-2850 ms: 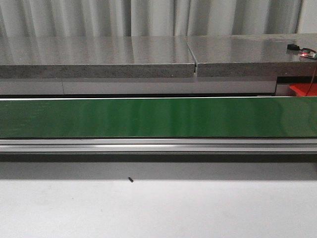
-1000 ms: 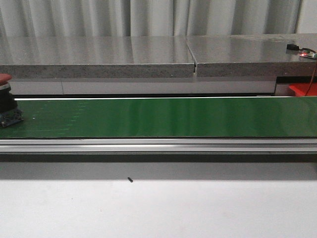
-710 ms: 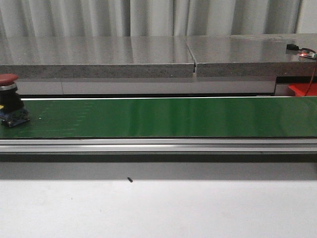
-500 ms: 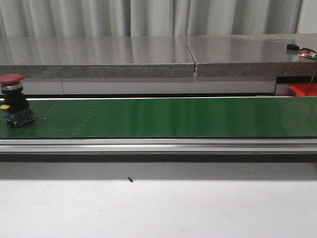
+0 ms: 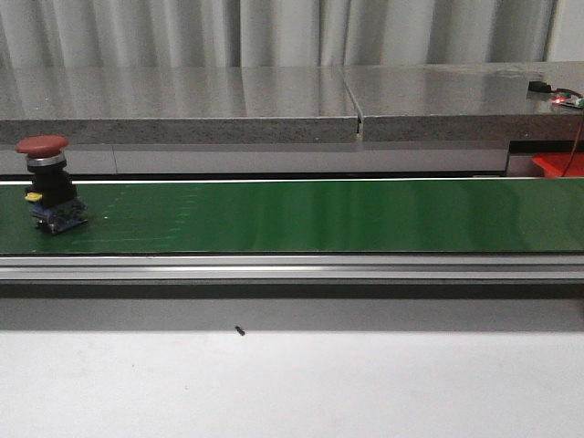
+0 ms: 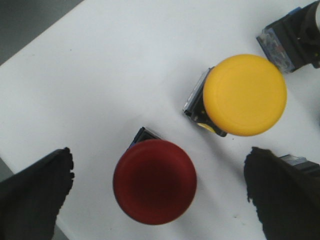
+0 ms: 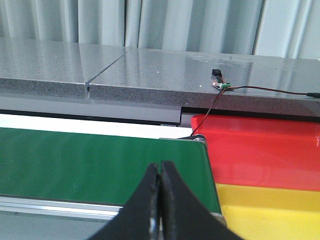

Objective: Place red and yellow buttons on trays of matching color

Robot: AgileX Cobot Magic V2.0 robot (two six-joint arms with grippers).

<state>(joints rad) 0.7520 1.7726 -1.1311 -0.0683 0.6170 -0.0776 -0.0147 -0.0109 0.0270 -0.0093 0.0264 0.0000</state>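
A red button [image 5: 47, 183] on a black body stands upright at the far left of the green conveyor belt [image 5: 310, 216]. In the left wrist view my left gripper [image 6: 159, 192] is open above a white surface, its fingers either side of a red button [image 6: 154, 181]. A yellow button [image 6: 244, 94] stands just beyond that one. My right gripper [image 7: 160, 170] is shut and empty over the belt's right end. Beside it lie the red tray [image 7: 260, 152] and the yellow tray [image 7: 270, 212]. Only a corner of the red tray [image 5: 558, 164] shows in the front view.
A grey stone ledge [image 5: 274, 105] runs behind the belt, with a small wired board [image 5: 558, 95] on its right end. A further black-bodied button [image 6: 295, 37] sits at the edge of the left wrist view. A tiny dark speck [image 5: 240, 330] lies on the white table.
The red button has come in from the left on the belt and travelled rightward. The belt held nothing 2.9 s ago.
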